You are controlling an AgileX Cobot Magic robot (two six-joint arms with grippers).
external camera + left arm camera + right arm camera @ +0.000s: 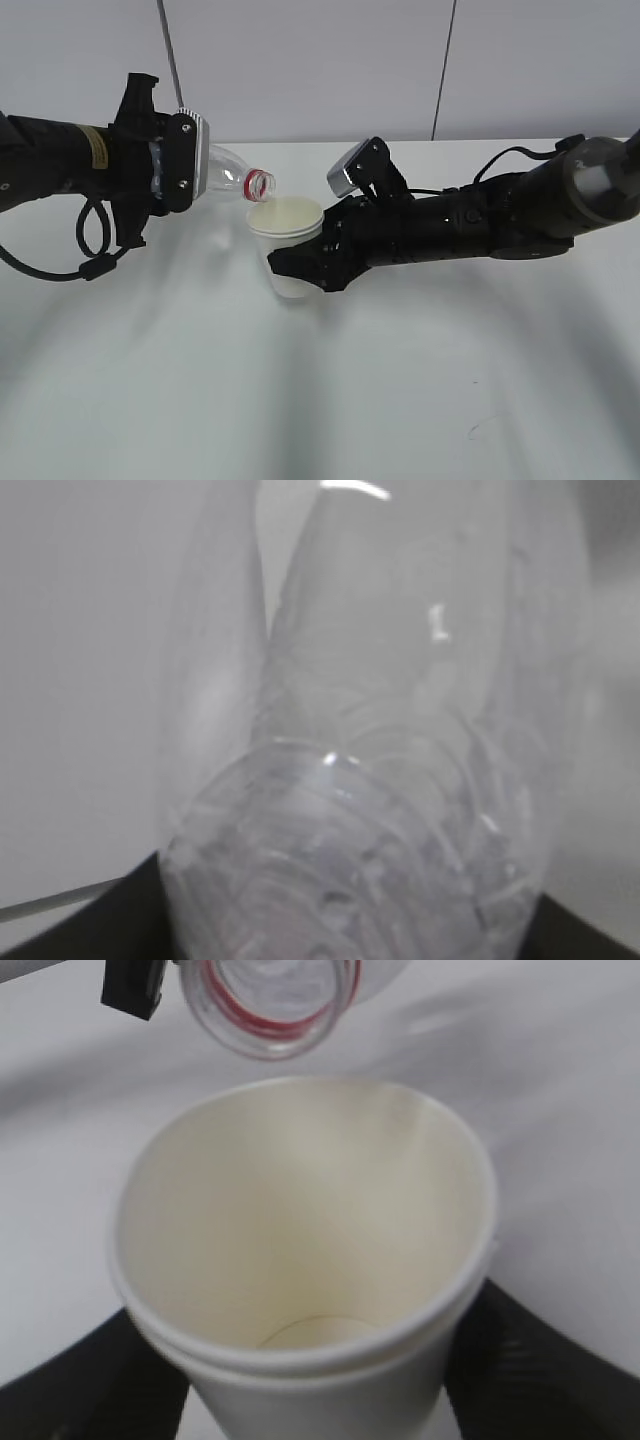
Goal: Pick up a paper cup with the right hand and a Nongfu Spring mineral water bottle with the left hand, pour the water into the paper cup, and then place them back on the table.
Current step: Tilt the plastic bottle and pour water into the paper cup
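My left gripper [175, 165] is shut on the clear Nongfu Spring bottle [232, 178]. The bottle lies tilted, its open mouth with the red neck ring [259, 184] just over the far left rim of the paper cup [287, 240]. The bottle fills the left wrist view [380, 780]; its label is hidden. My right gripper [305, 262] is shut on the white cup, which is held upright. In the right wrist view the cup [300, 1260] shows its cream inside, black fingers [530, 1370] on both sides, and the bottle mouth [268, 1005] above its far rim. No water stream is visible.
The white table [320, 400] spreads all round, with a small dark scuff mark [478, 430] at the front right. A white wall with thin dark seams stands behind. Black cables [90, 235] loop under the left arm.
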